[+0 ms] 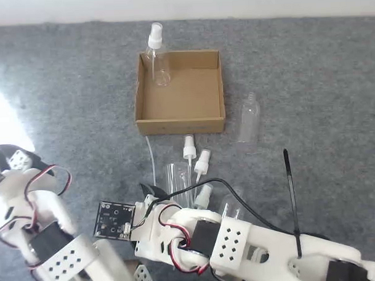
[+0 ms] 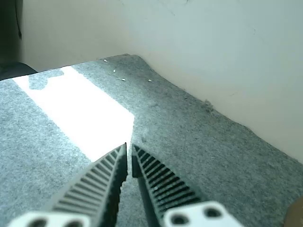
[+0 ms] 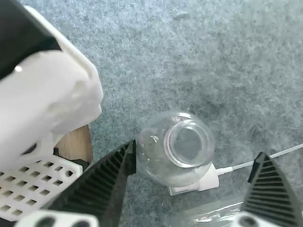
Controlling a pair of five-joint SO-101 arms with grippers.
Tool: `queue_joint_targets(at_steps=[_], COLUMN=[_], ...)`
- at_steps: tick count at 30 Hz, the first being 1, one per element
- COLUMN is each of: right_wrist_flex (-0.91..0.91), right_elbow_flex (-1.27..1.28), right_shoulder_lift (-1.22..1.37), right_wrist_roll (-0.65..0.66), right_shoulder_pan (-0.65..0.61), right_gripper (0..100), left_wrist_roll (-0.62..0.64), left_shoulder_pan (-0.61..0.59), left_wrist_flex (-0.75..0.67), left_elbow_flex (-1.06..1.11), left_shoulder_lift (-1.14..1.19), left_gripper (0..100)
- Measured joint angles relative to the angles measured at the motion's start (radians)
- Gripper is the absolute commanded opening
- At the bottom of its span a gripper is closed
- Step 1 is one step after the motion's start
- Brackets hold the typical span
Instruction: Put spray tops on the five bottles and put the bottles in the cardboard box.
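Note:
The cardboard box stands at the back middle of the grey felt, with one capped spray bottle upright in its far left corner. An uncapped clear bottle stands right of the box. Loose spray tops lie in front of the box beside more clear bottles. My right gripper is open over an upright uncapped bottle, one finger on each side of it. A spray top lies by that bottle's base. My left gripper is shut on nothing, above bare felt.
A wall borders the felt close behind the left gripper. A bright sunlit patch lies on the felt at the left. A black cable tie and cable cross the right arm. A thin dip tube lies in front of the box.

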Motion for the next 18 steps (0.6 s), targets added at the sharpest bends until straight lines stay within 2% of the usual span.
queue_joint_targets(at_steps=[5, 15, 18], right_wrist_flex=[0.000, 0.000, 0.069], right_elbow_flex=[0.000, -0.006, -0.057], right_shoulder_lift=[0.000, 0.000, -0.014], right_wrist_roll=[0.000, 0.002, 0.002], right_shoulder_pan=[0.000, 0.000, 0.005], right_gripper=[19.3, 18.3, 18.3], left_wrist_roll=[0.000, 0.000, 0.000], left_shoulder_pan=[-0.002, -0.002, -0.002], left_wrist_flex=[0.000, 0.000, 0.000], left_elbow_flex=[0.000, 0.000, 0.000], left_shoulder_lift=[0.000, 0.000, 0.000], left_gripper=[2, 2, 2])
